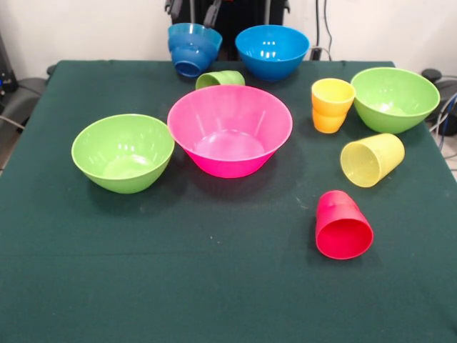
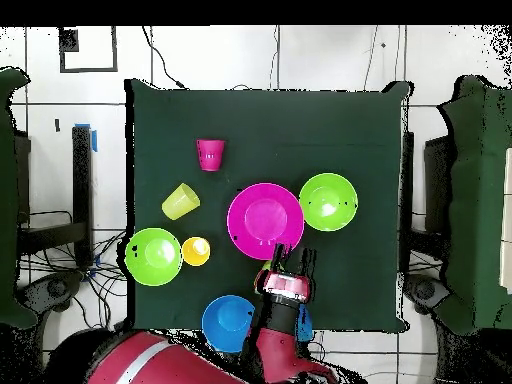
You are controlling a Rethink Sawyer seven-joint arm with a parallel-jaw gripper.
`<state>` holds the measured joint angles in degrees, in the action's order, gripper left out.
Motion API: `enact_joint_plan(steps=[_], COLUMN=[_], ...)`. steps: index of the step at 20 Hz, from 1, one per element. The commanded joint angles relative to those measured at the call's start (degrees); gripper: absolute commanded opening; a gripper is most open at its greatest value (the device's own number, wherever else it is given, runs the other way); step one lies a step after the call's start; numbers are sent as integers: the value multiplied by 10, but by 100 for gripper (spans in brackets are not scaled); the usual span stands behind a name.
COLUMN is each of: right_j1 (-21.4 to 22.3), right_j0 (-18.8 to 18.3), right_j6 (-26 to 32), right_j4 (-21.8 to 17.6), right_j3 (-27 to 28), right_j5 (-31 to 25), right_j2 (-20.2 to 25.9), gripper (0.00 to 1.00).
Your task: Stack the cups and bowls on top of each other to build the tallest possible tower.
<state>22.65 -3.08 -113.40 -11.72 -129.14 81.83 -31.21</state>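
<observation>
Looking straight down, we see the pink bowl [image 2: 265, 219] near the middle of the dark green table [image 2: 330, 120], one lime green bowl [image 2: 328, 201] just beside it and another [image 2: 154, 256] touching the orange cup [image 2: 195, 250]. Our gripper [image 2: 290, 262] hangs at the pink bowl's rim, fingers spread, with the bright blue bowl [image 2: 227, 322] beside the arm [image 2: 277, 345]. We find the yellow cup [image 2: 180, 201] and red cup [image 2: 210, 154] lying apart from the bowls.

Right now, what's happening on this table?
A red and black robot arm reaches over the near edge of a green table strewn with plastic cups and bowls. Its gripper hangs between the pink bowl and the small stack of blue bowls, holding nothing I can make out. That stack sits tilted beside the medium blue bowl. The orange cup stands upright; the red cup, yellow cup and green cup lie on their sides.
</observation>
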Motion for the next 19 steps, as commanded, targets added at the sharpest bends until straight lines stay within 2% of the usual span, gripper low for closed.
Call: enact_joint_plan(steps=[1, 5, 7, 9, 13, 19], right_j1=[-26, -50, -66, -66, -44, -24], right_j0=[22, 10, 0, -3, -2, -6], right_j6=[-32, -68, -84, -85, -74, -74], right_j4=[77, 75, 83, 74, 40, 20], right_j3=[15, 12, 10, 14, 27, 33], right_j5=[68, 62, 79, 73, 31, 12], right_j2=[21, 32, 42, 42, 33, 29], gripper=[100, 100, 100, 100, 100, 100])
